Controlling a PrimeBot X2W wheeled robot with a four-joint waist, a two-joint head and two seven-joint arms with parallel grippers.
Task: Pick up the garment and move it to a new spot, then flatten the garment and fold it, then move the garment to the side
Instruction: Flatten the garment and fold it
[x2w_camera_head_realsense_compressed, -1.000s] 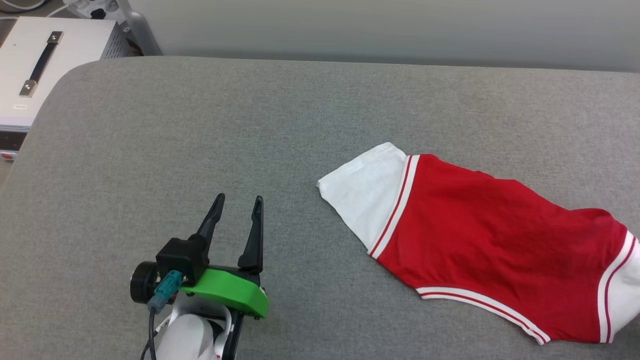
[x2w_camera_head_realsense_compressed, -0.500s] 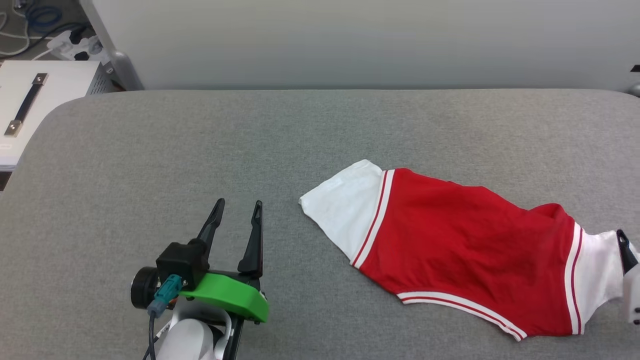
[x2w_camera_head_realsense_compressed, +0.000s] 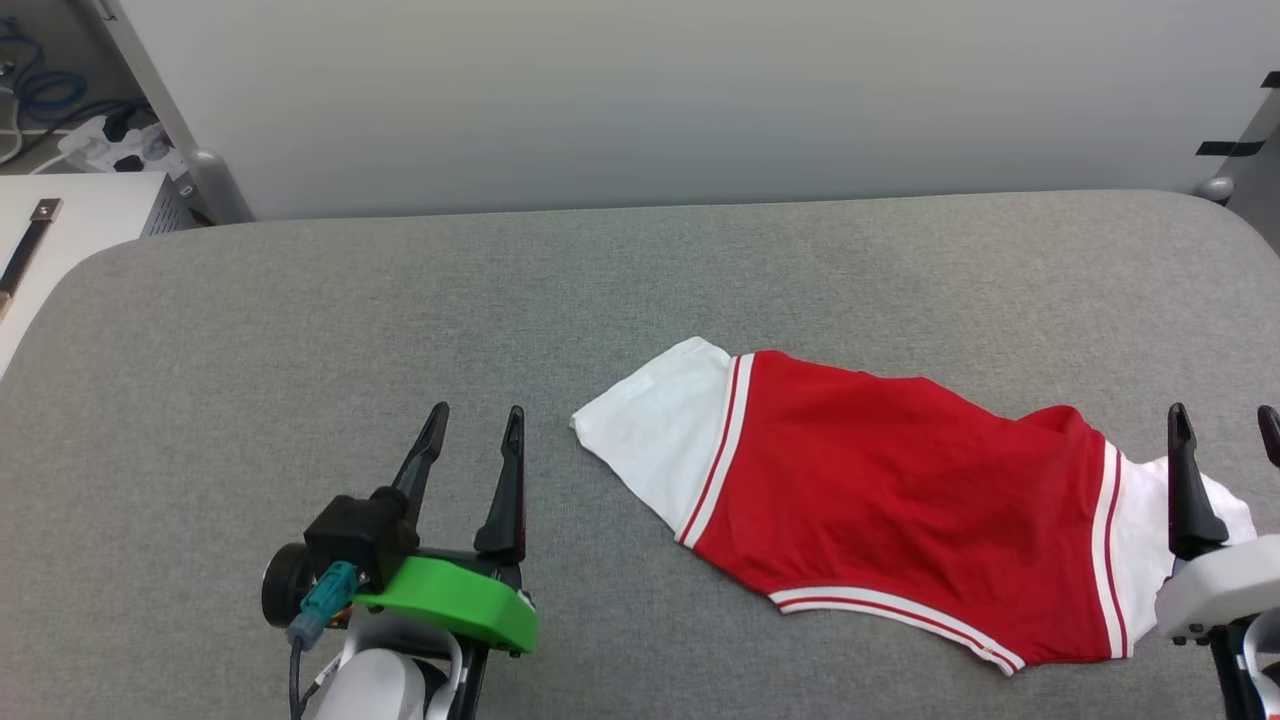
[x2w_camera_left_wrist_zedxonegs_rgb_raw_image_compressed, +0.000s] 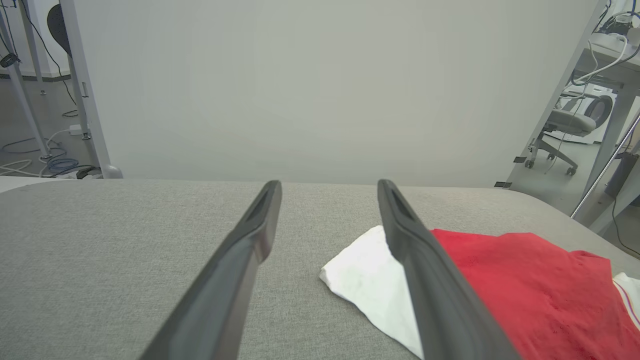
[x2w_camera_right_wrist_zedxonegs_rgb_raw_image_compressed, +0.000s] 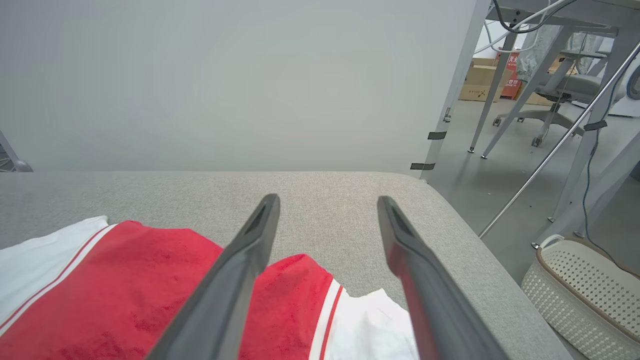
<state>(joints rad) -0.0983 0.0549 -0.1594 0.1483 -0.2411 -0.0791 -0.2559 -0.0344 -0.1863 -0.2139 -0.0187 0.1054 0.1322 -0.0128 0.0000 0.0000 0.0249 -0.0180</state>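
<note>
Left fingers (x2w_camera_head_realsense_compressed: 514, 432): spread wide, holding nothing. They hover over bare bench (x2w_camera_head_realsense_compressed: 300, 330), just beside the garment's (x2w_camera_head_realsense_compressed: 880, 510) white end but clear of it. I read this as parking: out of the cloth's way, yet near enough to pin or pinch that end if wanted.

Right fingers (x2w_camera_head_realsense_compressed: 1182, 445): also at full spread, nothing between them. In my right wrist view the other white end of the garment (x2w_camera_right_wrist_zedxonegs_rgb_raw_image_compressed: 367, 320) lies loose on the bench below the gap, with no cloth lifted or bunched. That end is the natural handle for any pull toward the right edge, which I think explains the position.

Garment: on the right half of the bench, lying slantwise. It is a narrow red band with a white end on each side and striped trim along the near edge. No lettering shows, so the chest is probably face down or folded inward. It is mostly flat, with a small hump near the right stripe.

Judgement: the cloth looks folded and lies off to one side, so this is late in the task. If it needs another shift, the soft fabric will drag and unfold unless I lift it from both ends.
</note>
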